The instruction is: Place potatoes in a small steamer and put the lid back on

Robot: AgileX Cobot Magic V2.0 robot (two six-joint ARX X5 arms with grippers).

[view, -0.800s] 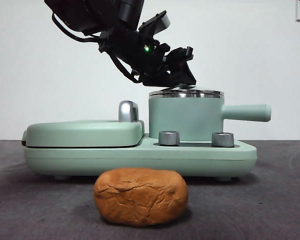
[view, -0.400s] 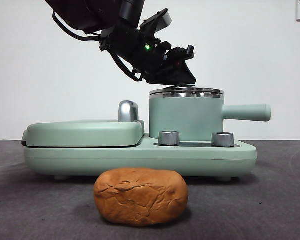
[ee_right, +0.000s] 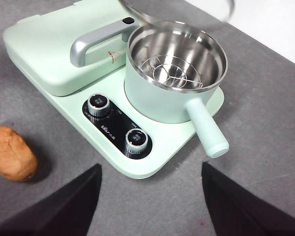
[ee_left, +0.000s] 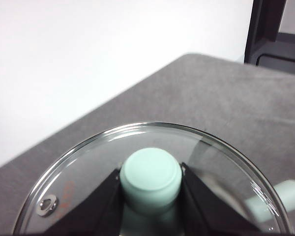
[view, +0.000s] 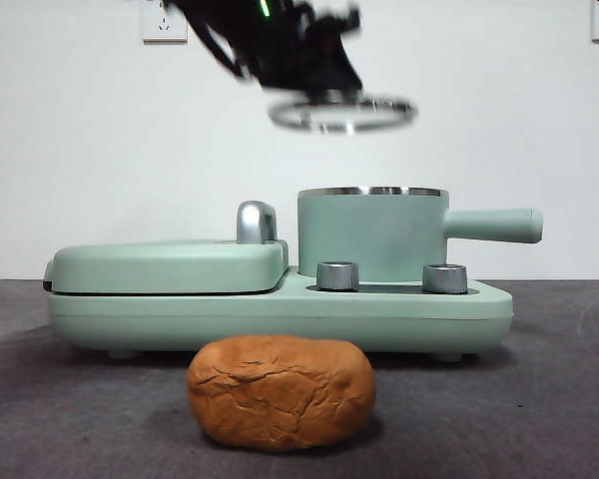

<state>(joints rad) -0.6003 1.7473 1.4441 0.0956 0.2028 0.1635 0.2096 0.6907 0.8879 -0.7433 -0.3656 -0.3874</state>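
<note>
The left gripper (ee_left: 150,196) has its two black jaws clamped on the small mint-green ball knob (ee_left: 150,178) of the round clear glass lid with the shiny steel rim (view: 341,113), and it holds that lid in the air well above the mint-green cylindrical steamer pot with the steel rim and straight side handle (view: 371,238). Half a second ago the lid sat just over the pot's rim with the arm bent low over it; now both have risen clear, so open wall shows between lid and pot, and the lid looks blurred and slightly tilted.

The pot stands uncovered, and in the right wrist view a wire rack (ee_right: 170,73) lies in its steel bowl. It sits on a mint-green cooker base (view: 399,309), with two chrome dials (view: 337,275) just in front of it and a flat mint-green griddle cover with a chrome handle (view: 170,264) just beside it.

The orange-brown loaf of bread with cracked matte skin (view: 281,391) lies on the grey table (view: 559,399) in front of the base, apart from it and from the pot, where it lay before.

The right gripper (ee_right: 152,196) waits high above the table on the dial side of the pot, jaws spread wide and holding nothing.
</note>
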